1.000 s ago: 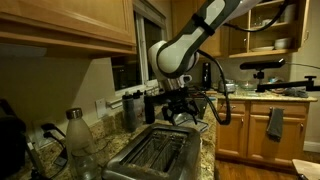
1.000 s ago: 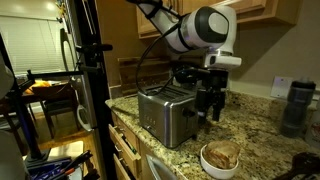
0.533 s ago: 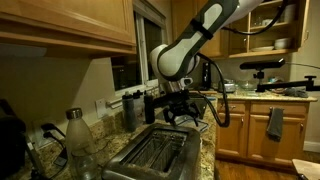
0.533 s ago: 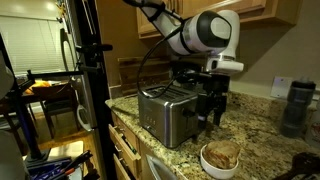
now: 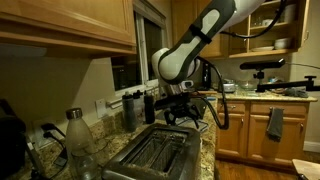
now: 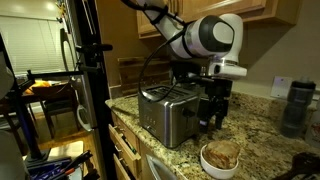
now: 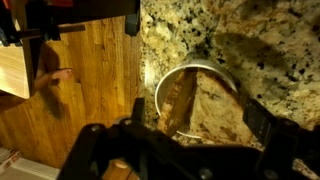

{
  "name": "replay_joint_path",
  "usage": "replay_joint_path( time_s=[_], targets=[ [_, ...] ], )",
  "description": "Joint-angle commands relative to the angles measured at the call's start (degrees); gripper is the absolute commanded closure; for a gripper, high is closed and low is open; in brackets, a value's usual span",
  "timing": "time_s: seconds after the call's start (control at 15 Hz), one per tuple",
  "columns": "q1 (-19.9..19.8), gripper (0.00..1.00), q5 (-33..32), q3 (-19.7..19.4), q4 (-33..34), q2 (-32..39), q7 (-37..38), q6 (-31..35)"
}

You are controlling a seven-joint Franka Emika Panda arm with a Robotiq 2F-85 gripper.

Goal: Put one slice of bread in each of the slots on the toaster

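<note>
Two long slots run along the top of the toaster at the bottom centre of an exterior view, and from here both look empty. The gripper hangs beyond it at mid-frame, carrying nothing. A bottle stands at lower left.

In an exterior view from the side, the toaster sits at centre frame on the granite counter. The bowl of bread lies below and right of it, near the counter's front edge. The gripper hangs above the bowl, clear of it and just beside the toaster's end.

In the wrist view the bowl takes up the centre, with the bread slices leaning together inside. The fingers stand spread wide at either side, pinching nothing.

I'd say the step in hand is the reach for a first slice. To do it well, come straight down with one finger on each flat face of a single slice, clear of the rim. Press lightly so the crumb isn't crushed, and lift clear before swinging towards a slot. Catching two slices at once looks like the main risk.
</note>
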Motion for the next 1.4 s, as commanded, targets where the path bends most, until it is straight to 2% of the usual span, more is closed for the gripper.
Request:
replay_joint_path(
  time_s=[0.0, 1.33],
  targets=[
    [-0.01, 0.00, 1.62, -0.64, 0.81, 1.53, -1.82, 1.86],
    [-0.10, 0.00, 2.65, -2.30, 2.22, 4.44, -2.81, 3.27]
  ],
)
